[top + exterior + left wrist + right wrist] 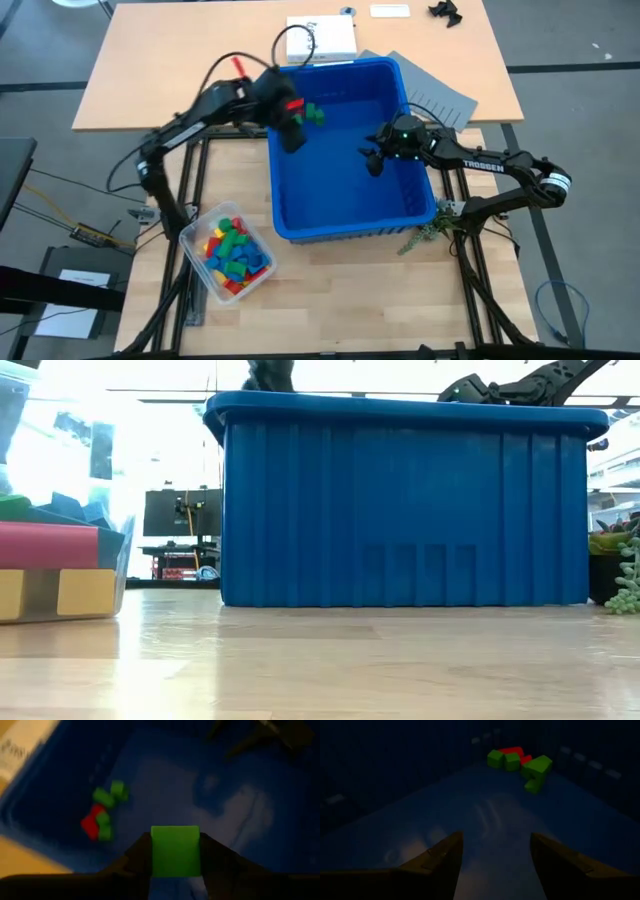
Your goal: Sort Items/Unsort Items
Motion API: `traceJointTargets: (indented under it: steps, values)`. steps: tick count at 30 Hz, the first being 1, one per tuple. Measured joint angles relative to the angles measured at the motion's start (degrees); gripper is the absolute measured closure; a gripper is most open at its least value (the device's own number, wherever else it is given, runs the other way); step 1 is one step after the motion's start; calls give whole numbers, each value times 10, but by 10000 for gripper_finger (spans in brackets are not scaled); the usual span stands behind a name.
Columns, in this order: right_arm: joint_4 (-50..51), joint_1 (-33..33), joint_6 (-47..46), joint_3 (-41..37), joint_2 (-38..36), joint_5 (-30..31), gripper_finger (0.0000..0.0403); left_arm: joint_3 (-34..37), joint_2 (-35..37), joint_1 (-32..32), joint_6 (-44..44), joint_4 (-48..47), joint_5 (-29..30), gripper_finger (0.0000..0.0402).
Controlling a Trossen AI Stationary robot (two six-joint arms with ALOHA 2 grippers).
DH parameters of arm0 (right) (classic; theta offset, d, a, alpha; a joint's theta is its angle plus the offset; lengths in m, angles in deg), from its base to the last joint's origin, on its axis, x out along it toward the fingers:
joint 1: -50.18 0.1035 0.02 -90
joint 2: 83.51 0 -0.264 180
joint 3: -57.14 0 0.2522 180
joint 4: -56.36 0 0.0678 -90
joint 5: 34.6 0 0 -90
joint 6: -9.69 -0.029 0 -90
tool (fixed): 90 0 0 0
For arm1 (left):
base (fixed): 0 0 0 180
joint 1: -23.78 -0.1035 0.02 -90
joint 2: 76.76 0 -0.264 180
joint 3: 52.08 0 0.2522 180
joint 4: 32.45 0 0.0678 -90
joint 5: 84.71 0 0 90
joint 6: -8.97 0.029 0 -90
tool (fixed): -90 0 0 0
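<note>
1. High view: you've got a large blue bin (350, 215), smooth plastic, rectangular, at frame centre. Left gripper (290, 135) hangs over its upper-left corner; right gripper (373, 160) sits inside near the right wall. A small cluster of blocks (310, 113), green with red, lies on the bin floor at upper left. A clear tub (190, 236) at lower left is heaped with red, yellow, green and blue blocks; too many to count.
2. Low view: the bin's ribbed side wall fills the middle. At left edge, the tub shows one long red brick (50, 545) lying flat, long axis left-right, over two yellow bricks (85, 592).
3. Left wrist view: your left gripper is clamped on one green block (175, 851), squarish matte face toward the camera, held above the bin floor. The loose cluster is four or five pieces; blurred.
4. Right wrist view: right gripper's fingers (442, 857) are spread, nothing between them. About three green and two red pieces lie against the far wall.
</note>
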Motion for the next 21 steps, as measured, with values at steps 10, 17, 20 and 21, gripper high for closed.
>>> traceJointTargets:
  steps: [10,17,20,21]
  values:
    - [-1,15,0,0,0,0,174,156,173,145,-194,-88,53,263]
    - [-1,17,1,0,0,-1,174,329,296,302,-388,-83,58,263]
    - [-1,17,1,0,0,-1,174,395,328,375,-471,-69,48,263]
    - [-1,17,1,0,0,-1,174,414,336,398,-497,-67,44,263]
